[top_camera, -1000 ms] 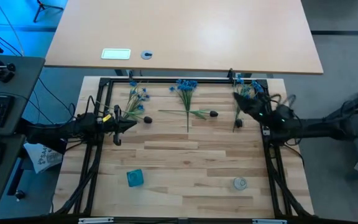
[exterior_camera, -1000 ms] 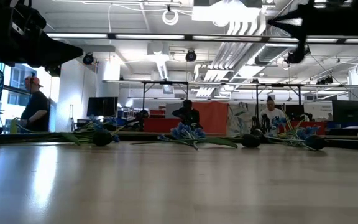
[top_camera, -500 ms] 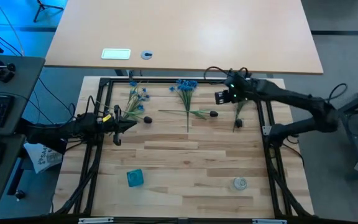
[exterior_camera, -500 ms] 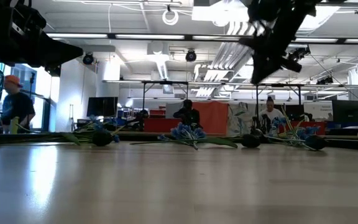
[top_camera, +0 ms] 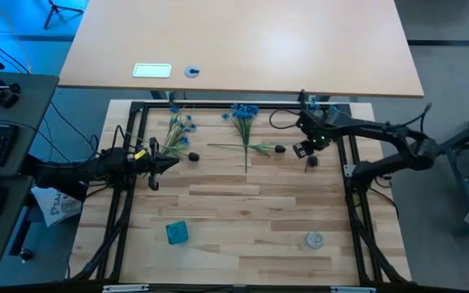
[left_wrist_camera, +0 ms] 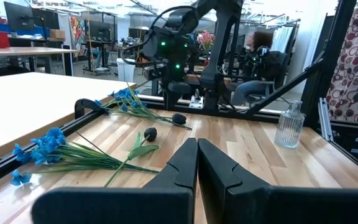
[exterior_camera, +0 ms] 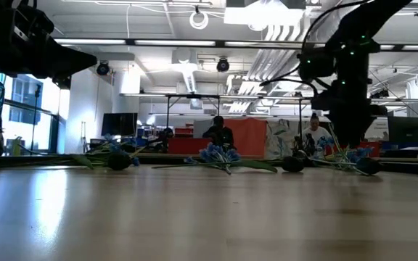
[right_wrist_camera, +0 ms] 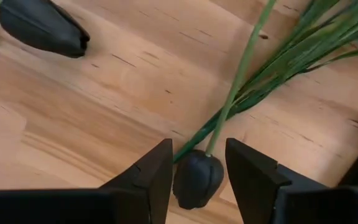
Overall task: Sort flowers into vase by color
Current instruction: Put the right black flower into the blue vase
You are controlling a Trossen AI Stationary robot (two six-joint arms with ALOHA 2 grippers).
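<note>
Black bud (right_wrist_camera: 196, 178) of a green-stemmed flower sits below the right claw's (right_wrist_camera: 196, 167) parted fingers, seemingly unclamped, near the surface's (top_camera: 243, 212) right edge; left claw (top_camera: 172, 163) waits shut.

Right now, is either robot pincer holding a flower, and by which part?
Nothing is held. The right pincer stands open above a dark bud, not gripping it. The left pincer is shut on nothing.
</note>
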